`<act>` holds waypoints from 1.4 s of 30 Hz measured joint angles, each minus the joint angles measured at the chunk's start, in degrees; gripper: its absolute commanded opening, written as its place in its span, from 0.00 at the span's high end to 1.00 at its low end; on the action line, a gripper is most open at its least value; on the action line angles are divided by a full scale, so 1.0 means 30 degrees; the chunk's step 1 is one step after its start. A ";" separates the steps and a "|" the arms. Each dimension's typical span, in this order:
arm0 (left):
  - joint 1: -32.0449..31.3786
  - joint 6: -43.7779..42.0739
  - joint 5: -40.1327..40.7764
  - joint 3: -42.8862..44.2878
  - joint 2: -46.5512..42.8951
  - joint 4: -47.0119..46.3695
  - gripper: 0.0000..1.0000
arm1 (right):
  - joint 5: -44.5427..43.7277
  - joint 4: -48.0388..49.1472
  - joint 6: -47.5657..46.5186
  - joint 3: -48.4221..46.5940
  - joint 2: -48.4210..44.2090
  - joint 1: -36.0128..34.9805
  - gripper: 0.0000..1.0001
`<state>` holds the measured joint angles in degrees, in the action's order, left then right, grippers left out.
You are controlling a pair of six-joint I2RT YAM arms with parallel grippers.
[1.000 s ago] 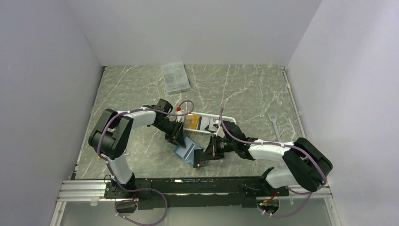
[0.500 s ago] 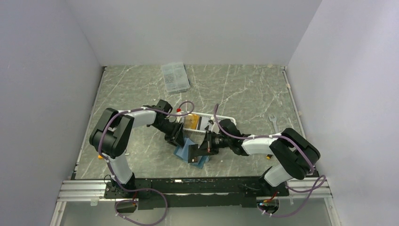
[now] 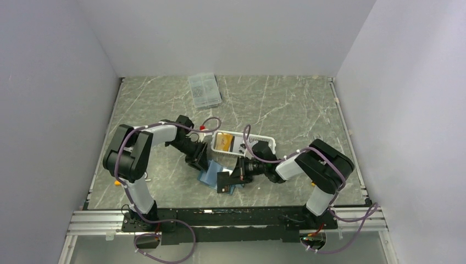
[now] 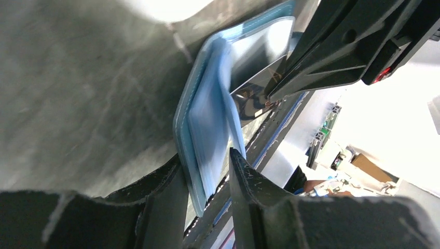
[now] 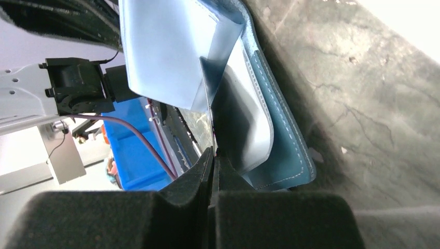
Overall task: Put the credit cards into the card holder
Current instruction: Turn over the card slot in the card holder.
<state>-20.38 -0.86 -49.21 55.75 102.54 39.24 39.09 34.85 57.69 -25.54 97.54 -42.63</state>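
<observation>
Card holder [image 3: 210, 176], teal-blue folding wallet, propped open on grey marbled table [image 3: 165, 104], between both grippers.

Left gripper [image 4: 206, 158]: jaws partway apart, astride holder's lower edge, not yet pinching it. Right gripper [image 5: 214, 154]: clamped tight on thin glossy black credit card [image 4: 252, 98], held edge-on. Holder straight ahead of right fingertips; card's long axis in line with pale-blue inner flap, leading edge at flap. Seated in slot or not: cannot tell. Likely calls for straight push from right arm.
</observation>
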 measured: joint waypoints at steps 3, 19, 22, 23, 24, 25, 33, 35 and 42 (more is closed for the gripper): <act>0.0896 -0.0707 0.0182 0.0000 0.0160 0.0707 0.62 | -0.0007 0.0794 -0.0015 0.0000 0.0474 -0.0146 1.00; 0.1115 -0.1778 -0.1144 0.0335 0.0597 0.1071 0.63 | -0.0517 0.1115 -0.0036 0.0240 0.0342 -0.0627 1.00; 0.0670 -0.1464 -0.0852 0.0291 0.0954 0.0699 0.68 | -0.0634 0.0503 -0.0080 0.0313 -0.0131 -0.0685 1.00; 0.0612 -0.1362 -0.0641 0.0277 0.1005 0.0605 0.70 | -0.0685 0.0313 -0.0080 0.0335 -0.0277 -0.0699 1.00; 0.0576 -0.1297 -0.0372 0.0255 0.1027 0.0510 0.71 | -0.0736 0.0131 -0.0080 0.0401 -0.0423 -0.0699 1.00; 0.0554 -0.1239 -0.0080 0.0226 0.1027 0.0430 0.73 | -0.0787 0.0044 -0.0087 0.0459 -0.0517 -0.0707 1.00; 0.0474 -0.0525 0.0670 0.0066 0.0889 0.0262 0.74 | -0.0903 0.0940 0.0022 0.1610 -0.1071 -0.0699 1.00; 0.0415 -0.0474 0.0721 0.0015 0.0816 0.0248 0.74 | -0.0852 0.1384 0.0153 0.1683 -0.0984 -0.0699 1.00; 0.0321 -0.0430 0.0845 -0.0007 0.0729 0.0204 0.72 | -0.0408 0.2900 0.0481 0.1683 -0.0270 -0.0707 1.00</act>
<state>-19.42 -2.15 -46.68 55.72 104.73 39.86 37.87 43.55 59.13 -20.49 96.73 -44.75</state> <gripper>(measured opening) 0.272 0.008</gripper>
